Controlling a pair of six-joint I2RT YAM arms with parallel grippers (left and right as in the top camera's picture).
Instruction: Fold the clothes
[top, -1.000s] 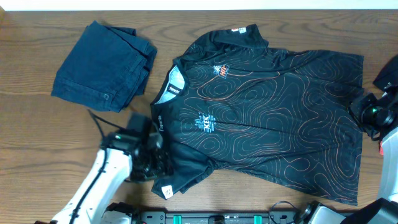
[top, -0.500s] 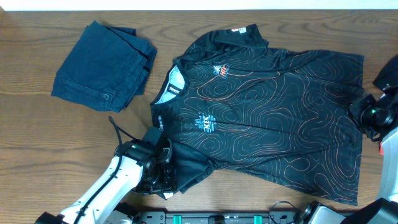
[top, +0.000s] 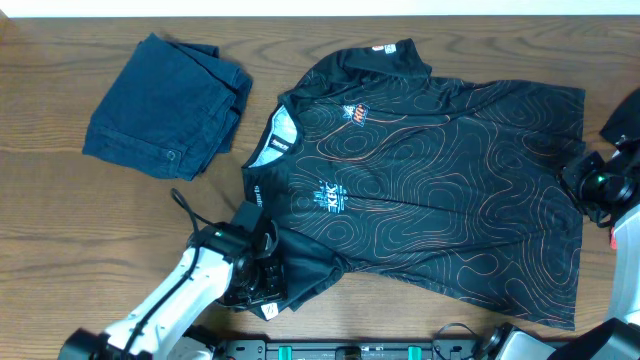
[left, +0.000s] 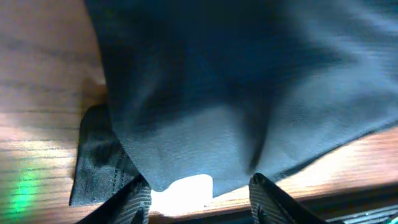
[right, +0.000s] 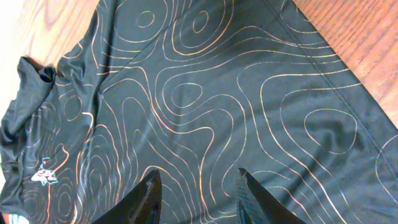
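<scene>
Left wrist: left end effector (left: 200, 185) spread astride jersey (left: 236, 93) hem, shallow bite may slip; right end effector (right: 198, 190) spread.

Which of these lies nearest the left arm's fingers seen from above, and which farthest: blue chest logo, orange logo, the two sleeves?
1. Near sleeve of the jersey, at the bottom, right by the left fingers.
2. Blue chest logo, mid-front.
3. Orange logo, higher up.
4. Far sleeve, at the top edge.

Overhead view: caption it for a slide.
Black jersey spread front-up on the table, left gripper at one sleeve, folded denim garment beside it.
</scene>
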